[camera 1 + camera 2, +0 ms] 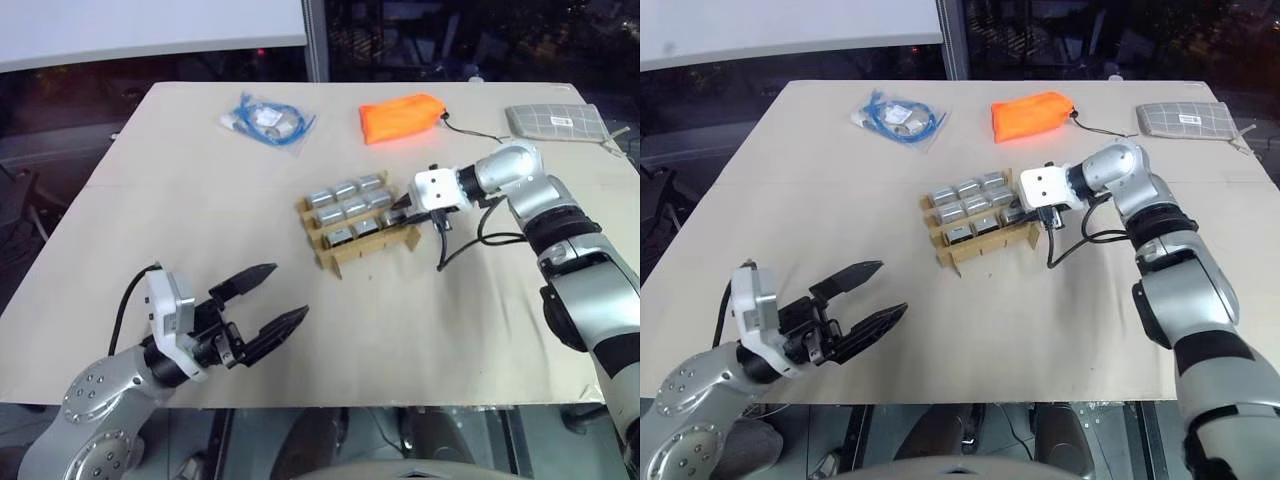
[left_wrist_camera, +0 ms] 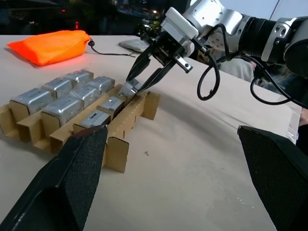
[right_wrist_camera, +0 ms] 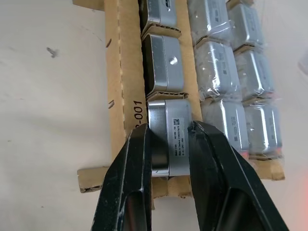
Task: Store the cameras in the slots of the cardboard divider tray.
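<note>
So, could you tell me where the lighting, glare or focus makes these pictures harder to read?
Right wrist view: glare on the wrapped cameras; the right gripper, shut on one camera, is slightly soft. Left wrist view: the left gripper's fingers are large and blurred, and the orange pouch is overbright. Head views: the table is evenly lit, the room beyond dark.

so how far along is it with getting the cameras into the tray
Nearly done, it seems. The cardboard divider tray has eight cameras seated in its slots. In hand: the right gripper is shut on the last camera, which sits in the corner slot. Left: letting go and pulling away. No loose cameras lie on the table. The left gripper is open, holding nothing.
</note>
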Controlling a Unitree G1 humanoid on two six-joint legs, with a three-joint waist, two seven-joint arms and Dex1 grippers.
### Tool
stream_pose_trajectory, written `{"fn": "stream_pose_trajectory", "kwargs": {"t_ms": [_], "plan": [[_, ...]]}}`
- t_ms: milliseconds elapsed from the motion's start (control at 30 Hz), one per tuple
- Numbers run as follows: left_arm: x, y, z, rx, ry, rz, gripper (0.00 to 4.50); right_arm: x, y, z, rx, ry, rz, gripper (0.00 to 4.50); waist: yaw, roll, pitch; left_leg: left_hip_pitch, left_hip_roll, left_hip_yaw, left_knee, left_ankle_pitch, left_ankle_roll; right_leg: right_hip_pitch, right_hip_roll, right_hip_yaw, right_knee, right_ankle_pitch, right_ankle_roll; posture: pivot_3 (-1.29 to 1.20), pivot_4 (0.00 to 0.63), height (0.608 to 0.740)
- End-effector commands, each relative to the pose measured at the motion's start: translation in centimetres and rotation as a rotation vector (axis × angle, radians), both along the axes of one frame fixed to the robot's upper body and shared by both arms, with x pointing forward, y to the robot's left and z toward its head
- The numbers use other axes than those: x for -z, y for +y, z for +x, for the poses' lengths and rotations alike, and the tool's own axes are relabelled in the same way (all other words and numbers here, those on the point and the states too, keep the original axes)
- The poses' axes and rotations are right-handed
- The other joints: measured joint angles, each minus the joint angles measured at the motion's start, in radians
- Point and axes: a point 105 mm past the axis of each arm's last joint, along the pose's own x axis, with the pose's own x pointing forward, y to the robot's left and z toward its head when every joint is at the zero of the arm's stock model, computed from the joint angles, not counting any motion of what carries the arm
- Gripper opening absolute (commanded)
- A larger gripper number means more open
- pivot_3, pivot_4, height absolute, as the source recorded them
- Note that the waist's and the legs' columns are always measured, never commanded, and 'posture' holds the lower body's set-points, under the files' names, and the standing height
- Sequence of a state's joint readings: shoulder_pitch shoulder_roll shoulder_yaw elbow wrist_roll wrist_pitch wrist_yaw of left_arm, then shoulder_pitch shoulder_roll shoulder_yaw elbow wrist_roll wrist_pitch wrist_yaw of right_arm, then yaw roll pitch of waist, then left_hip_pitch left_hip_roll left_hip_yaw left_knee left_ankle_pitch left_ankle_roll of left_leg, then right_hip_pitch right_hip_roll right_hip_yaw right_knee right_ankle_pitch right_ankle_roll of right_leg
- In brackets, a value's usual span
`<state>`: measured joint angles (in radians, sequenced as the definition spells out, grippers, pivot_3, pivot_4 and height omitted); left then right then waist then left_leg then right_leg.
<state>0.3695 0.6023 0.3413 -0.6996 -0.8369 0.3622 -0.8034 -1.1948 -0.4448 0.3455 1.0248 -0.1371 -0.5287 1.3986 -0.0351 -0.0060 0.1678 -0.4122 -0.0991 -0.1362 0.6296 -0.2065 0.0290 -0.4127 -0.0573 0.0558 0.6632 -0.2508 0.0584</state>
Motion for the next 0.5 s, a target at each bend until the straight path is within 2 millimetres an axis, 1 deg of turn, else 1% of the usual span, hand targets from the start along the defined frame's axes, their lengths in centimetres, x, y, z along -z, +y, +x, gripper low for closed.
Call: {"fn": "stream_pose_trajectory", "kwargs": {"t_ms": [33,133,167,200,267,333,367,400,467,500], "plan": [[-0.7,-0.6,-0.5,0.022,-0.047,0.005,4.50,-0.3,0.2,-0.1,-0.001,0.045,0.005,0.58,0.000,0.000,0.000,0.000,0.000,0.000,0.000,0.000,0.000,0.000,0.000,0.000,0.000,0.000,0.000,0.00,0.150,0.740],[-0.6,-0.5,-0.6,0.018,-0.045,0.003,4.50,-0.3,0.3,0.5,0.035,0.042,0.010,0.58,0.000,0.000,0.000,0.000,0.000,0.000,-0.001,0.000,-0.001,0.000,0.000,0.000,0.000,0.000,0.000,0.00,0.150,0.740],[-0.6,-0.5,-0.7,0.015,-0.045,0.003,4.50,-0.2,0.2,0.5,0.040,0.049,-0.006,1.07,0.000,0.000,0.000,0.000,0.000,0.000,-0.001,0.000,-0.001,-0.001,0.000,0.000,0.000,0.000,0.000,0.00,0.150,0.740],[-0.6,-0.5,-0.7,0.013,-0.045,0.002,4.50,-0.2,0.0,0.5,0.041,0.056,-0.016,1.38,-0.001,0.000,0.000,0.000,0.000,0.000,-0.001,0.000,-0.001,-0.001,0.000,0.000,0.000,0.000,0.000,0.00,0.150,0.740],[-0.5,-0.5,-0.7,0.008,-0.045,0.002,4.50,-0.4,-0.1,0.5,0.042,0.057,-0.010,1.84,-0.002,0.000,0.000,0.000,0.000,0.000,-0.001,0.000,-0.001,0.000,0.000,0.000,0.000,0.000,0.000,0.00,0.150,0.740],[-0.5,-0.4,-0.7,0.004,-0.045,0.001,4.50,-1.1,-0.1,0.7,0.048,0.023,0.031,2.79,-0.002,0.001,0.000,0.000,0.000,0.000,-0.001,0.000,-0.001,-0.001,0.000,0.000,0.000,0.000,0.000,0.00,0.150,0.740],[-0.5,-0.4,-0.7,0.001,-0.045,0.002,4.50,-1.5,-0.2,0.7,0.051,0.017,0.055,3.13,-0.003,0.001,0.000,0.000,0.000,0.000,-0.001,0.000,-0.001,-0.001,0.000,0.000,0.000,0.000,0.000,0.00,0.150,0.740],[-0.4,-0.4,-0.6,-0.004,-0.045,0.001,4.50,-2.1,-0.4,0.6,0.056,0.018,0.092,3.67,-0.002,0.001,0.000,0.000,0.000,0.000,-0.001,0.000,-0.001,-0.001,0.000,0.000,0.000,0.000,0.000,0.00,0.150,0.740],[-0.3,-0.3,-0.5,-0.017,-0.043,0.000,4.50,-3.1,-0.7,0.4,0.069,0.027,0.165,3.67,-0.002,0.001,0.000,0.000,0.000,0.000,-0.001,0.000,-0.001,-0.001,0.000,0.000,0.000,0.000,0.000,0.00,0.150,0.740],[-0.2,-0.1,-0.4,-0.033,-0.043,0.003,4.50,-3.7,-1.2,0.2,0.083,0.026,0.212,3.67,-0.002,0.001,0.000,0.000,0.000,0.000,-0.001,0.000,-0.001,-0.001,0.000,0.000,0.000,0.000,0.000,0.00,0.150,0.740]]}}
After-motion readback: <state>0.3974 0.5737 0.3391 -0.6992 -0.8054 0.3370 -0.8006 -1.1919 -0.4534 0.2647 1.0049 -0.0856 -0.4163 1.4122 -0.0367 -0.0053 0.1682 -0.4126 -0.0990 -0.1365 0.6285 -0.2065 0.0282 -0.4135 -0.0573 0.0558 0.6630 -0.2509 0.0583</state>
